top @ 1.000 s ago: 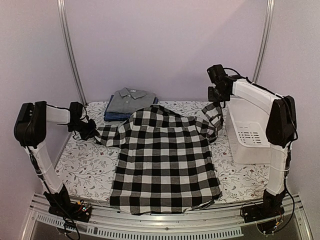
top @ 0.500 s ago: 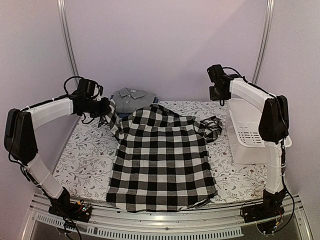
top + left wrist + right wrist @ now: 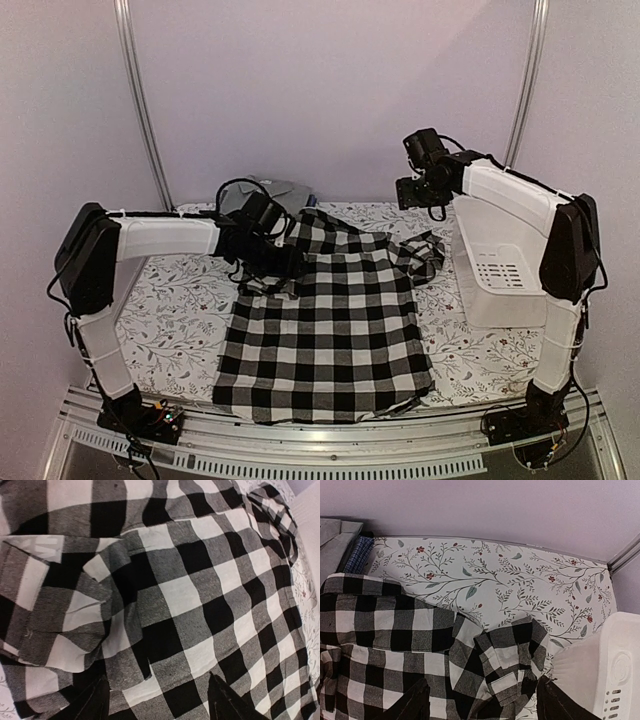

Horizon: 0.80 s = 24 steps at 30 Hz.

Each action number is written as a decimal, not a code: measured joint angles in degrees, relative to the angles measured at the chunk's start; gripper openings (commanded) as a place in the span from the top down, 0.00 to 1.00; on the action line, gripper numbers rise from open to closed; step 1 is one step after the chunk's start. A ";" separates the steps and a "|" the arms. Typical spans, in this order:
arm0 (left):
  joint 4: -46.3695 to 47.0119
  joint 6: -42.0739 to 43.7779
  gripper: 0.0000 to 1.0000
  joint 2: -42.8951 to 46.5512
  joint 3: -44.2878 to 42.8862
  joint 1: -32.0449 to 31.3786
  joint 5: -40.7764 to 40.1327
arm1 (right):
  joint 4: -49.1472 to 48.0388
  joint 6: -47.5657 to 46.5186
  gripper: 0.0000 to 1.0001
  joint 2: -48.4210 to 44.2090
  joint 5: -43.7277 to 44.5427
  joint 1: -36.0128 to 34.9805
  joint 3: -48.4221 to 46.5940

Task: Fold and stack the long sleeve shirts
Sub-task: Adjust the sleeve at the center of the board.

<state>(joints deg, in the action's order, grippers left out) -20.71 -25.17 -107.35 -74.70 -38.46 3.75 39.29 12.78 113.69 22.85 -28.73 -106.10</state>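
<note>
The black-and-white checked shirt (image 3: 330, 320) lies flat on the table, collar toward the back. Its left sleeve (image 3: 60, 605) is folded in over the body. My left gripper (image 3: 285, 262) hovers open just above that fold; in the left wrist view the left gripper (image 3: 160, 700) has only cloth beneath its spread fingers. The right sleeve (image 3: 425, 255) lies bunched beside the basket. My right gripper (image 3: 415, 190) hangs open high above it, and the right gripper (image 3: 485, 705) holds nothing. The grey shirt (image 3: 280, 188) sits folded at the back on the blue shirt (image 3: 357, 555), mostly hidden by my left arm.
A white plastic basket (image 3: 500, 270) stands at the right edge of the table, close to the bunched sleeve cuff (image 3: 510, 665). The floral tablecloth (image 3: 170, 310) shows on both sides of the shirt. A wall closes the back.
My left arm swung right, carrying the left sleeve over the shirt's body, and opened. My right gripper opened and dropped the right sleeve, which now lies bunched by the basket.
</note>
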 measured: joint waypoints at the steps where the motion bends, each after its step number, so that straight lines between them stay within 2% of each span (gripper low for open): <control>1: 0.28 -0.72 0.35 0.79 0.37 0.63 -0.42 | -0.44 0.09 0.28 -0.68 -0.92 -0.70 1.25; 5: 0.81 -3.63 0.42 5.09 2.01 5.75 -1.49 | -2.10 0.59 0.28 -2.95 -3.63 -3.19 6.43; 9: 2.03 -5.35 0.47 5.66 2.58 11.78 -1.46 | -2.60 1.20 0.28 -4.68 -4.83 -4.28 9.81; 16: 4.04 -5.97 0.48 2.62 5.57 19.43 1.68 | -4.50 1.90 0.28 -8.15 -5.97 -5.40 14.19; 24: 8.24 -6.38 0.49 -1.86 7.06 22.86 8.83 | -5.57 2.95 0.28 -10.36 -6.49 -5.77 17.84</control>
<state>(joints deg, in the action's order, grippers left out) -12.47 -31.55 -109.21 -67.64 -15.59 12.58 33.71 15.73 103.33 16.36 -34.50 -88.27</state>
